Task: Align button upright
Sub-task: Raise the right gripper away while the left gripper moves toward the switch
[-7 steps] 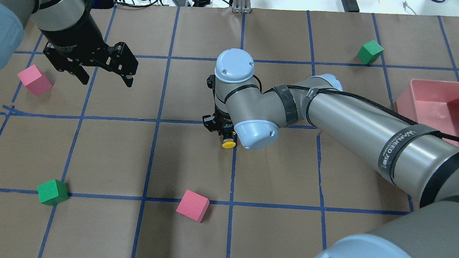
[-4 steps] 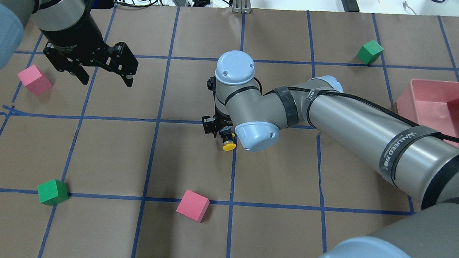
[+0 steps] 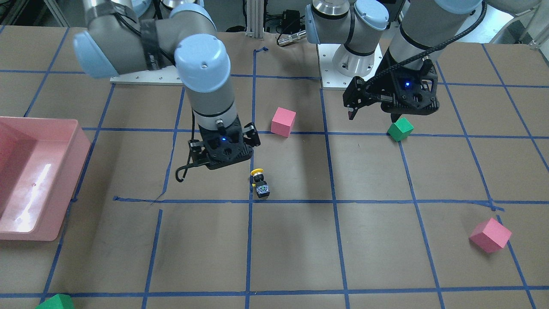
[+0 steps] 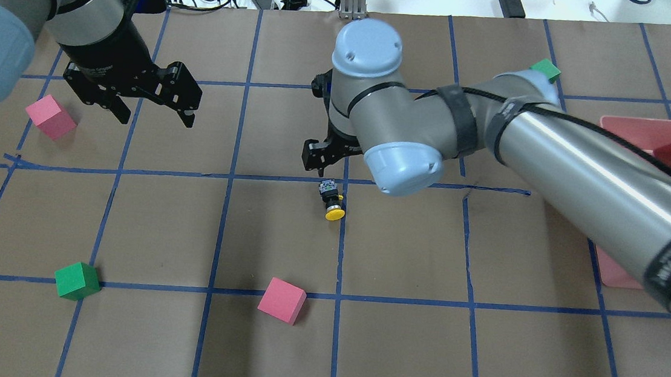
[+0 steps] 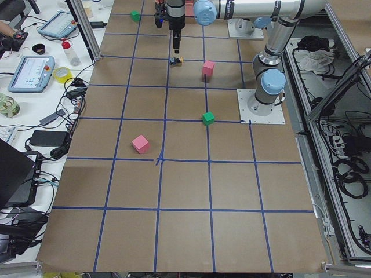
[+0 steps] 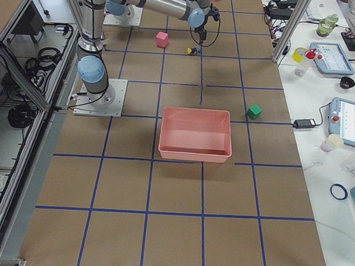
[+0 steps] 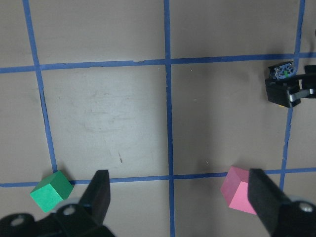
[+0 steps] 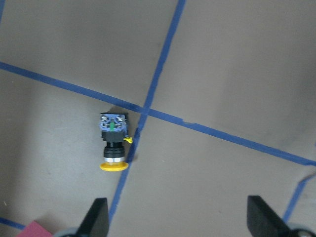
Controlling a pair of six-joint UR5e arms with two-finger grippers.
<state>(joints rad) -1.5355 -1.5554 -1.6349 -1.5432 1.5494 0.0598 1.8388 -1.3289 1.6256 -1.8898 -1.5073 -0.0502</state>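
Note:
The button (image 4: 331, 200) lies on its side on the brown paper beside a blue tape line, its yellow cap toward the robot and its grey contact block away from it. It also shows in the front view (image 3: 259, 183) and the right wrist view (image 8: 114, 143). My right gripper (image 4: 326, 157) hangs open and empty above and just beyond the button, not touching it; its fingertips (image 8: 98, 217) stand wide apart. My left gripper (image 4: 154, 110) is open and empty over the far left of the table, its fingers (image 7: 101, 197) spread.
A pink cube (image 4: 282, 300) and a green cube (image 4: 77, 280) lie near the robot. Another pink cube (image 4: 50, 116) is at the left, another green cube (image 4: 543, 70) at the far right. A pink bin (image 4: 666, 157) stands at the right edge.
My right gripper, which was down around the button, has let it go and risen away toward the far side. The button stays on the table. The left arm has not moved.

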